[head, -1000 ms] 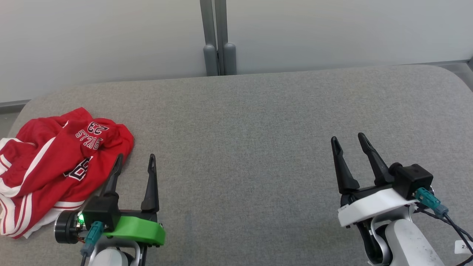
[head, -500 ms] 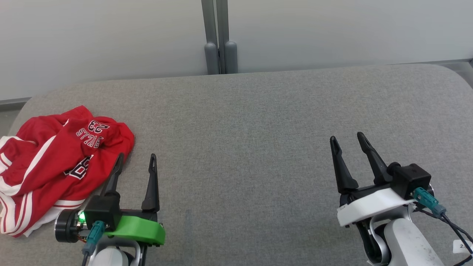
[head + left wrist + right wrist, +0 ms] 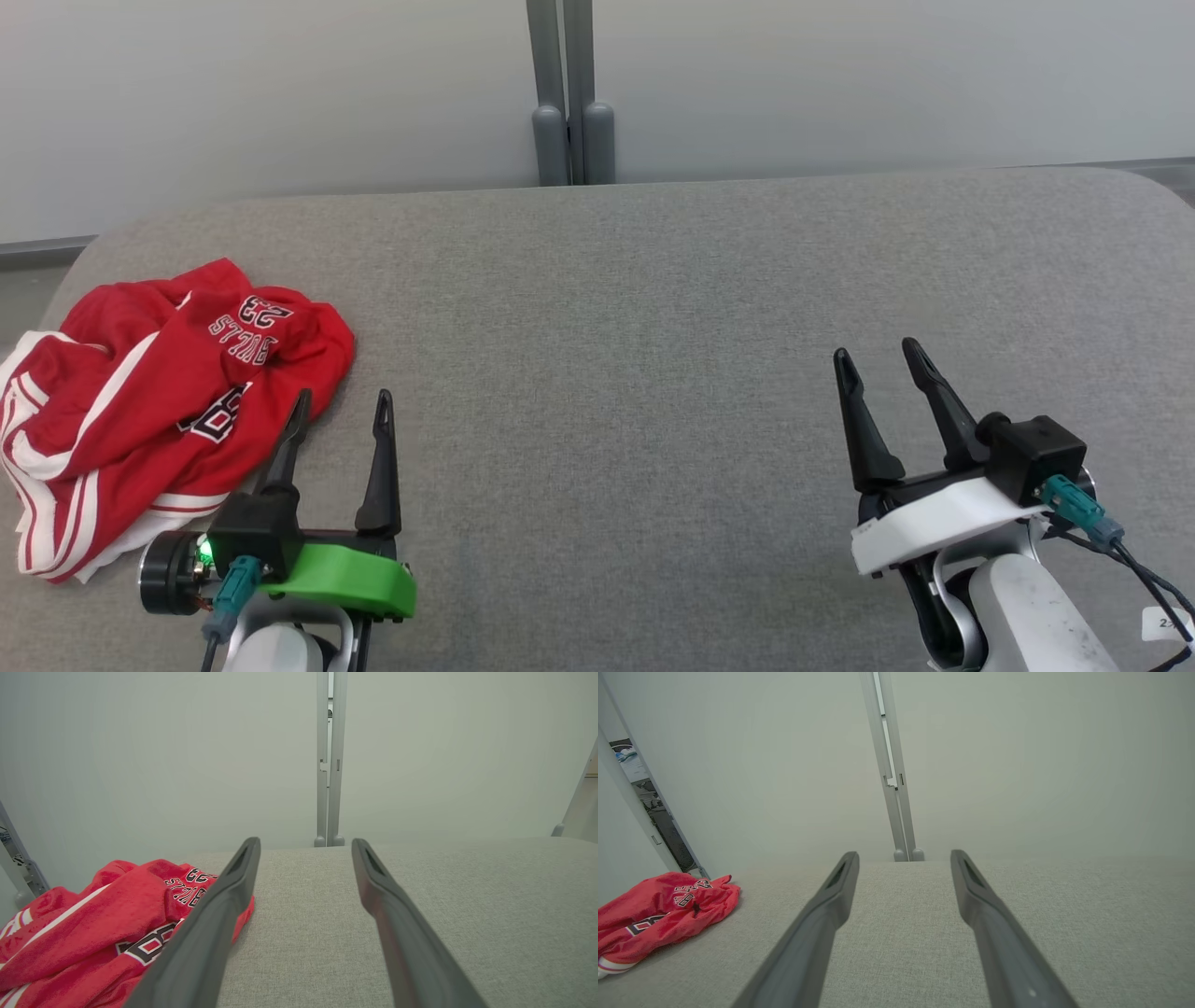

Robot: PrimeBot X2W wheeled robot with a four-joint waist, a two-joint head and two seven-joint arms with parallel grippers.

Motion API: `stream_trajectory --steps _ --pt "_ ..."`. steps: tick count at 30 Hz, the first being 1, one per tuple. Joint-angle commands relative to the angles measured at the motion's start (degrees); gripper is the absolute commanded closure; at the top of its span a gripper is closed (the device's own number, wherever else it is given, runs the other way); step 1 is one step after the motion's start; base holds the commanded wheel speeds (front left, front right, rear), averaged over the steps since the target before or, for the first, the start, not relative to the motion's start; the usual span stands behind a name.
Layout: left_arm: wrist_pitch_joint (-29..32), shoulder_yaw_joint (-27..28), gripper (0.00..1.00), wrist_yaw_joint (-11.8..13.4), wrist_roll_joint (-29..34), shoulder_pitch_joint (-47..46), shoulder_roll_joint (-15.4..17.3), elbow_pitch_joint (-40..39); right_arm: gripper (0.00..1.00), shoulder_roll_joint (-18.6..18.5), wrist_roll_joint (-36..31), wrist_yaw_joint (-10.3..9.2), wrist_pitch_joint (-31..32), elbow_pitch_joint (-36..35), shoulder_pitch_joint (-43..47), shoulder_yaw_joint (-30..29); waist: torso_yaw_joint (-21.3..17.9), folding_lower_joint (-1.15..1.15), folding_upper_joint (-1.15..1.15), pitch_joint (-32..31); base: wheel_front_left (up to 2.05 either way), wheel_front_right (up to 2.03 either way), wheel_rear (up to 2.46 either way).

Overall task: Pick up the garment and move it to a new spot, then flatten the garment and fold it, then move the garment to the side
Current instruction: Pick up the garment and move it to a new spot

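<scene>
We see the garment (image 3: 140,401), a red jersey with white stripes and dark lettering. It lies crumpled in a heap on the desk (image 3: 607,327), which is covered with grey fabric. In the head view the heap is at about 9 o'clock on the desk, close to its left edge.

The left gripper (image 3: 343,399) is at about 7 o'clock in this view, and its fingers point toward 12 o'clock. Its jaws are spread wide and there is nothing between them except the bare grey surface. The garment lies at about 10 o'clock from this gripper. The left finger (image 3: 285,448) passes in front of the near edge of the red cloth, but we cannot tell whether it touches the cloth or only stands above it. In the left wrist view the left gripper (image 3: 304,844) is spread wide in the same way, with the garment (image 3: 117,905) behind its left finger.

The right gripper (image 3: 878,351) is at about 4 o'clock in the head view, well apart from the garment. Its jaws are also released wide and hold nothing. In the right wrist view the garment (image 3: 658,910) is far off at about 9 o'clock.

A grey post (image 3: 571,93) stands against the wall at 12 o'clock, behind the desk.
</scene>
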Motion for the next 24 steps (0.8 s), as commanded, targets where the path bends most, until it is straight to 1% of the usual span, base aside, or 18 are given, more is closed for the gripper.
stream_trajectory --steps 1,7,9,10,14,24 --pt "0.0 0.2 0.0 0.0 -0.1 -0.8 0.4 0.3 0.0 0.0 -0.3 0.0 -0.2 0.0 0.1 0.1 1.2 0.0 0.0 0.1 0.0 0.0 0.0" --pt "0.0 0.9 0.0 0.6 -0.5 -1.1 0.4 0.6 0.0 0.0 0.5 0.0 -0.2 -0.2 0.3 1.6 5.9 0.0 0.0 0.1 0.0 0.0 0.0" --pt "0.0 1.3 0.0 0.7 -0.9 -0.9 0.3 0.7 0.0 -0.1 0.8 0.0 -0.2 -0.1 0.4 2.3 7.9 0.0 0.0 0.1 0.0 0.0 0.0" --pt "0.0 1.8 0.0 0.6 -1.5 -0.8 0.4 0.7 0.0 -0.4 1.1 0.0 -0.2 -0.2 0.6 2.8 10.0 0.0 0.0 0.0 0.0 0.0 0.0" --pt "0.0 2.8 0.0 0.8 -2.1 -0.5 0.3 0.9 0.0 -0.7 1.6 0.0 -0.2 -0.3 1.0 3.6 14.1 0.0 0.0 0.1 0.0 0.0 0.0" --pt "0.0 4.7 0.0 1.0 -3.6 0.2 0.3 1.0 0.0 -1.4 2.6 0.0 -0.2 -1.2 0.0 6.1 23.1 0.0 0.0 1.3 0.0 0.0 0.0"
